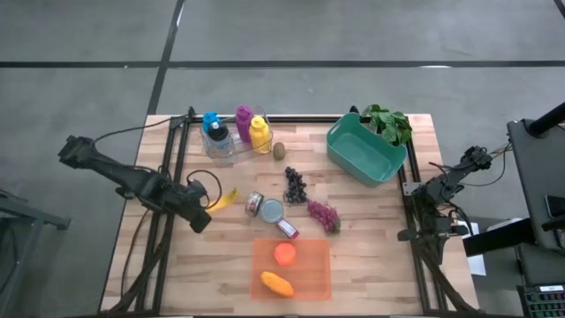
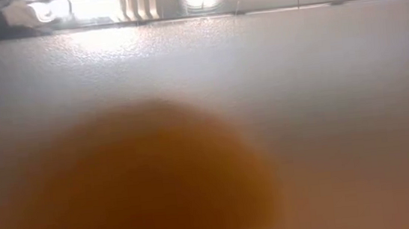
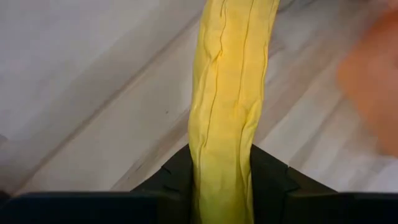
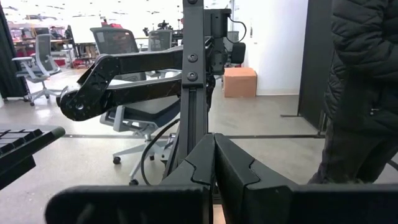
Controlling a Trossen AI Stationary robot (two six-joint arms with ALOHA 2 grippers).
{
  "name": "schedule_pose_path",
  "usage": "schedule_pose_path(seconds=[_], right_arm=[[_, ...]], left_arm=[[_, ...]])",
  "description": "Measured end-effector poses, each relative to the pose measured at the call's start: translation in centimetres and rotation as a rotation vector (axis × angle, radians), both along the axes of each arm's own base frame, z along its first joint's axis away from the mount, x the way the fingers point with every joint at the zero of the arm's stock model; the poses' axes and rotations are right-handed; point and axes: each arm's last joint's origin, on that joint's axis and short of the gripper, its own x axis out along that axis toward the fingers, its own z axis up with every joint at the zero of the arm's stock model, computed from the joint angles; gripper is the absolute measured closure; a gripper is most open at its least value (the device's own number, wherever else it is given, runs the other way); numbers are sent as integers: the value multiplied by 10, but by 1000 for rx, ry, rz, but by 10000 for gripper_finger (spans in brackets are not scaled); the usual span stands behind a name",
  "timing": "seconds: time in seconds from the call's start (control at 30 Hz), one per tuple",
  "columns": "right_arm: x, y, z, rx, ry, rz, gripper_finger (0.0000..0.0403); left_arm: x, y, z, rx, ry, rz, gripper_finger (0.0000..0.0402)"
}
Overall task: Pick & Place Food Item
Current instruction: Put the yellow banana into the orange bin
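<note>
At the left side of the bench (image 1: 371, 265), we find the left claw (image 1: 205, 201) closed on a yellow banana (image 1: 222, 199); the left wrist view shows the fruit (image 3: 230, 106) pinched between both dark fingers, its far end reaching out over the wood. So the pick looks made, though we cannot tell whether the banana is lifted clear or touching the boards. Moving right, an orange tray (image 1: 292, 268) near the front edge already carries two orange food pieces, and beyond it sit two bunches of grapes (image 1: 309, 201) and a teal bin (image 1: 365, 152), with bottles at the back. We judge that carrying and setting down are left; the destination is unclear. At the far right, the right claw (image 1: 422, 190) waits over the bench, fingers pressed together and holding nothing.
</note>
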Motion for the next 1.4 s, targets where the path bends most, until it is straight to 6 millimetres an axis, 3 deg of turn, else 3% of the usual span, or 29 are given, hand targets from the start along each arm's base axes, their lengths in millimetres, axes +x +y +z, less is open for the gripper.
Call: schedule_pose_path(seconds=[0.3, 0.47, 1.07, 1.4], right_arm=[[0, 0, 0, 0, 0, 0, 395], [0, 0, 0, 0, 0, 0, 395], [0, 0, 0, 0, 0, 0, 395], [0, 0, 0, 0, 0, 0, 395]], left_arm=[[8, -12, 58, 111, -266, 2, 294], [19, -23, 68, 138, -402, 17, 294], [96, -76, 30, 199, -568, -269, 294], [135, -102, -22, 191, -523, -311, 294]])
